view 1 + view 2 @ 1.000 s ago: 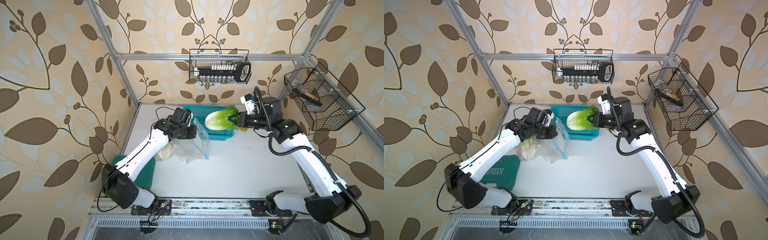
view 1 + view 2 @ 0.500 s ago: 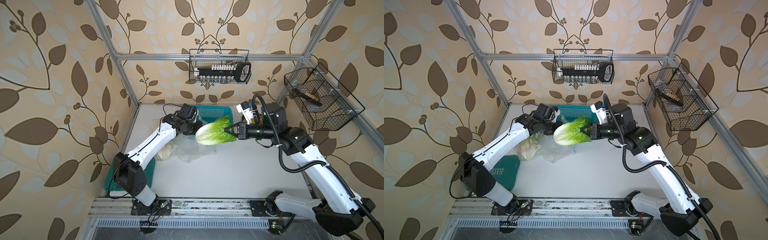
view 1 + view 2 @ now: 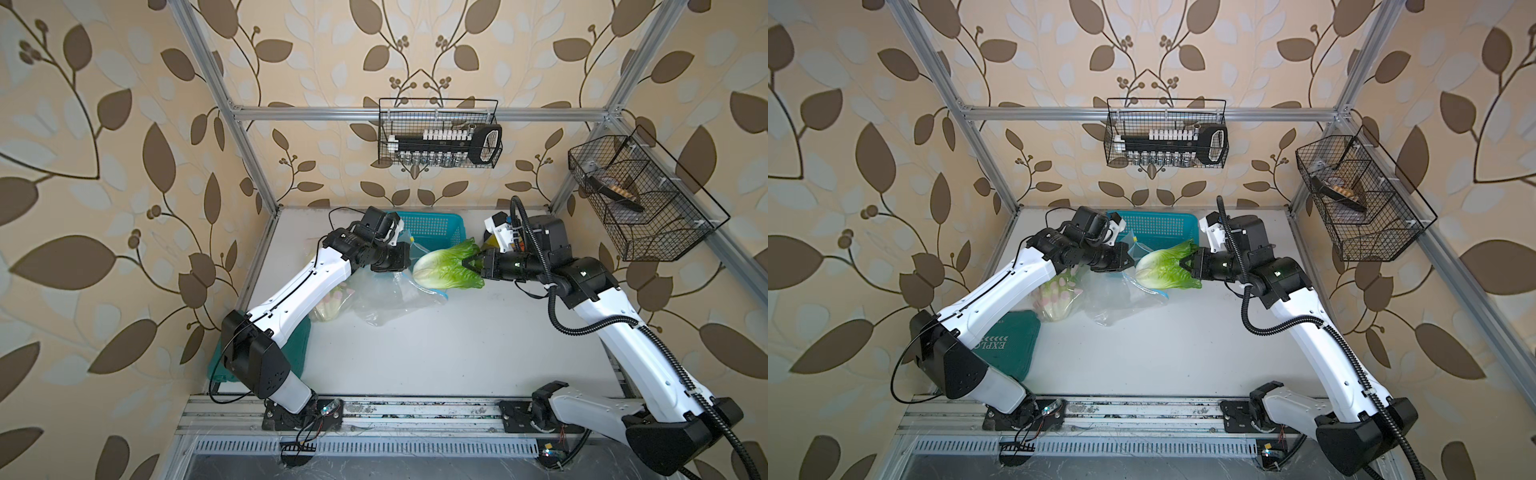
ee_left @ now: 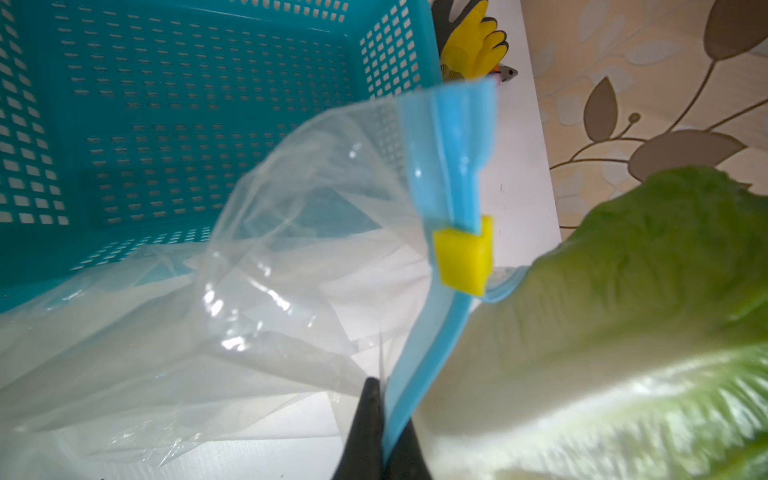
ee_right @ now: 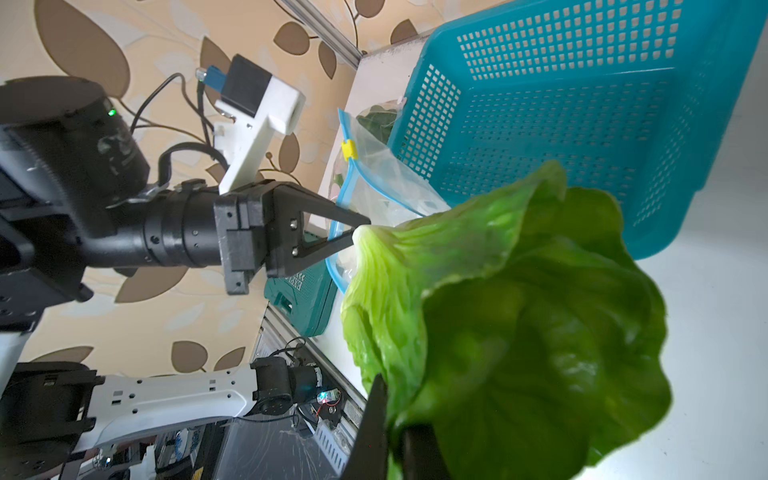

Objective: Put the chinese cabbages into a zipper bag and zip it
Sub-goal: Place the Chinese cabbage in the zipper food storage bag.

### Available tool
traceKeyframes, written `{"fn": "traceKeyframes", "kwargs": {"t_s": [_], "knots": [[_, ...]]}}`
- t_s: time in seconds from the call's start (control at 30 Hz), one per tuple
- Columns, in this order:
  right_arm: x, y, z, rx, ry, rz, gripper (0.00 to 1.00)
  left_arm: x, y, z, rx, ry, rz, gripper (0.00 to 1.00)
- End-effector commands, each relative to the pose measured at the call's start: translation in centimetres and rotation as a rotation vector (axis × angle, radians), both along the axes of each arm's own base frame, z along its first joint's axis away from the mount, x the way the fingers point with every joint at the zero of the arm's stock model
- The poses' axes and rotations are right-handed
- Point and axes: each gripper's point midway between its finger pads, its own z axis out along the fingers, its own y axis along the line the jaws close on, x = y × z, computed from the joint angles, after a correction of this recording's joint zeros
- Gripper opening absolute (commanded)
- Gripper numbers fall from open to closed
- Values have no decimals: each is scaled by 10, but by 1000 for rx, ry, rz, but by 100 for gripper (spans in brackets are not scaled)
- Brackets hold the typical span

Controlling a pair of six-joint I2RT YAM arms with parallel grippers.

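My right gripper (image 3: 467, 264) (image 5: 392, 415) is shut on the leafy end of a chinese cabbage (image 3: 444, 268) (image 3: 1163, 268). It holds the cabbage level, whitish base toward the zipper bag (image 3: 386, 291) (image 3: 1113, 295). The bag is clear with a blue zip strip and a yellow slider (image 4: 463, 262). My left gripper (image 3: 409, 266) (image 4: 384, 415) is shut on the blue strip, holding the mouth up. The cabbage base (image 4: 623, 332) is at the mouth. More chinese cabbages (image 3: 1054, 297) lie under my left arm at the bag's far end.
A teal perforated basket (image 3: 432, 226) (image 4: 166, 124) stands right behind the bag. A yellow glove (image 4: 473, 45) lies beside it. A green case (image 3: 1009, 349) sits at the front left. Wire baskets hang on the back wall (image 3: 438, 133) and the right wall (image 3: 640, 199).
My right gripper brought the cabbage from over the basket forward to the bag's mouth. My left arm reached farther back and right with the bag's edge.
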Motion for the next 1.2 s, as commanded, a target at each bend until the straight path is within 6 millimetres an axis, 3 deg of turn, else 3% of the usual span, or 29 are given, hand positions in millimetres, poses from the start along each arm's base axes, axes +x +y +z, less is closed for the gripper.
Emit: {"fn": "traceKeyframes", "kwargs": {"t_s": [0.0,0.1,0.27,0.37,0.5,0.6,0.67,0.77,0.87,0.93,1.1,1.17], "knots": [[8,-12,7,-17,-41,-97,0,-18,-22,36,-62,-49,-68,0],[11,0,8,-10,-59,-105,0,-25,-35,39,-78,-44,-94,0],[7,42,-19,-81,-28,-20,0,-23,-43,55,-129,-64,-91,0],[10,55,-27,-98,-26,-3,0,-22,-47,59,-162,-59,-91,0],[14,66,-25,-95,-40,21,0,-22,-49,62,-194,-57,-81,0],[11,79,-10,-106,-114,68,0,-20,-47,65,-214,-65,-64,0],[7,94,-16,-92,-97,154,0,-12,-39,65,-232,-56,-24,0],[-7,106,-28,-109,-62,277,16,5,-22,70,-307,-35,52,0],[-15,103,-23,-119,-92,324,41,19,-10,75,-372,-23,105,0],[-20,99,-15,-131,-120,341,51,23,-7,77,-393,-17,116,0],[-18,63,7,-142,-186,255,55,30,-2,78,-399,-19,133,0],[-19,44,4,-156,-209,196,49,32,1,76,-395,-20,141,0]]}}
